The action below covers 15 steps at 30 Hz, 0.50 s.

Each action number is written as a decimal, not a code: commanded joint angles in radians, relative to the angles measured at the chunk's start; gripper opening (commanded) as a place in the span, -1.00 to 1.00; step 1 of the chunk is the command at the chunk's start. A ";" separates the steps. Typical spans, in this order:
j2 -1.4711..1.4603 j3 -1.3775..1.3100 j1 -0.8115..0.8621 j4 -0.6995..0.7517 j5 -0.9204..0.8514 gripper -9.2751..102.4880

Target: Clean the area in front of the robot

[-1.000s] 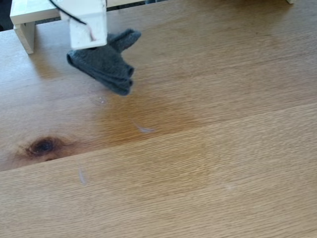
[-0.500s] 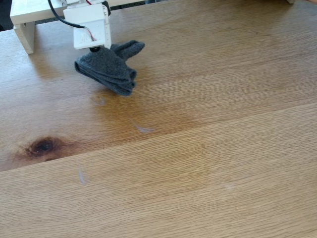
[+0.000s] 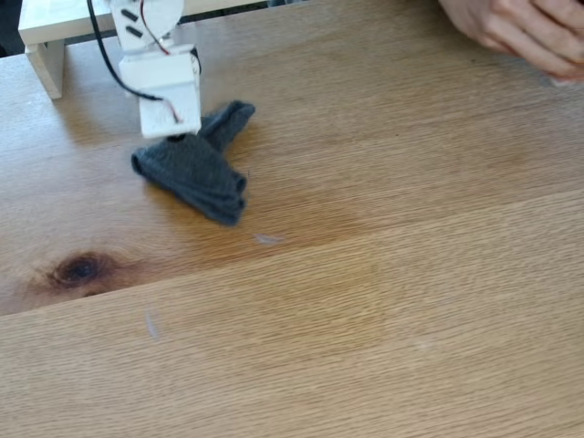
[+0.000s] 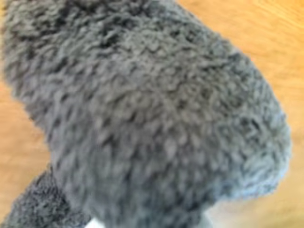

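In the fixed view the robot's white arm [image 3: 168, 95], with a black cable and red and white wires, reaches down at the upper left. Its gripper [image 3: 185, 140] is shut on a folded grey cloth [image 3: 196, 175]; the fingertips are hidden behind the wrist block and the cloth. The cloth lies pressed on the wooden table [image 3: 383, 301], one tail pointing up and right. In the wrist view the fuzzy grey cloth [image 4: 142, 109] sits close and blurred, with bare wood [image 4: 273, 33] at the edges.
A person's hand [image 3: 520, 32] reaches in at the top right corner. The white raised shelf [image 3: 44, 41] stands at the top left behind the arm. A dark knot [image 3: 80, 269] and faint pale smudges [image 3: 267, 239] mark the wood.
The arm has carried the cloth downward in the fixed view, toward the table's near side, and it keeps much the same folded shape. A hand has come in at the top right.
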 commanded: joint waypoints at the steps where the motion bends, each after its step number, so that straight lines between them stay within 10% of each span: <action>1: -0.051 -0.216 0.140 0.046 -0.048 -0.84; 15: -0.017 -0.351 0.500 0.334 -0.181 -0.84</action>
